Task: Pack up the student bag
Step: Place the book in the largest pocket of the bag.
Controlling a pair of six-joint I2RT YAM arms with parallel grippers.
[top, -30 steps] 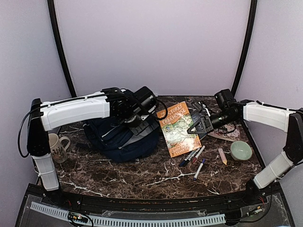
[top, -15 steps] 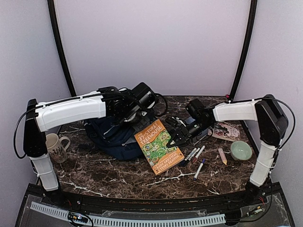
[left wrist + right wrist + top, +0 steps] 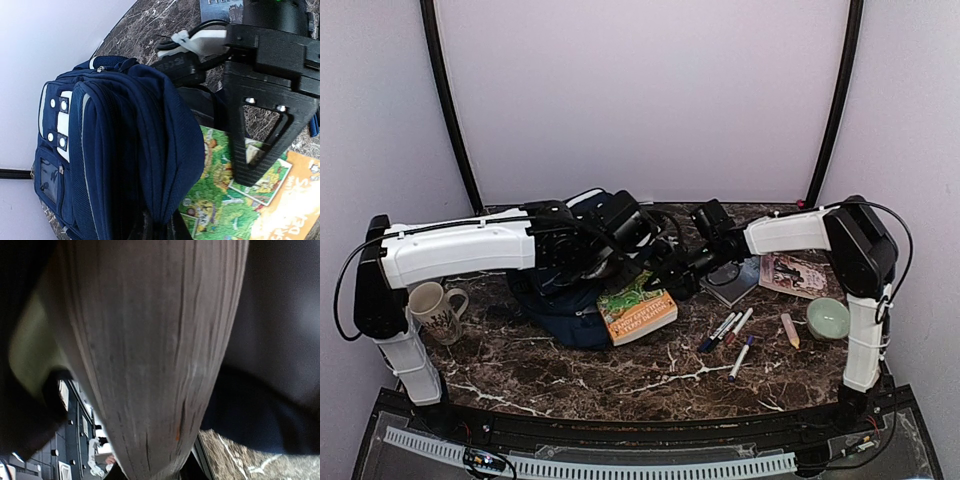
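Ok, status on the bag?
Left gripper shut on student bag flap. Right gripper shut on book, at bag mouth, not yet in. Path looks open.

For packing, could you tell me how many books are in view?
3: an orange-and-green paperback at the navy fabric backpack's mouth, a grey-blue book just right of it, a pink book far right. Others may be hidden.

There were one student bag (image 3: 558,318), three books (image 3: 638,310), four markers (image 3: 741,357), one crayon (image 3: 789,330), one mug (image 3: 435,310) and one bowl (image 3: 828,318).
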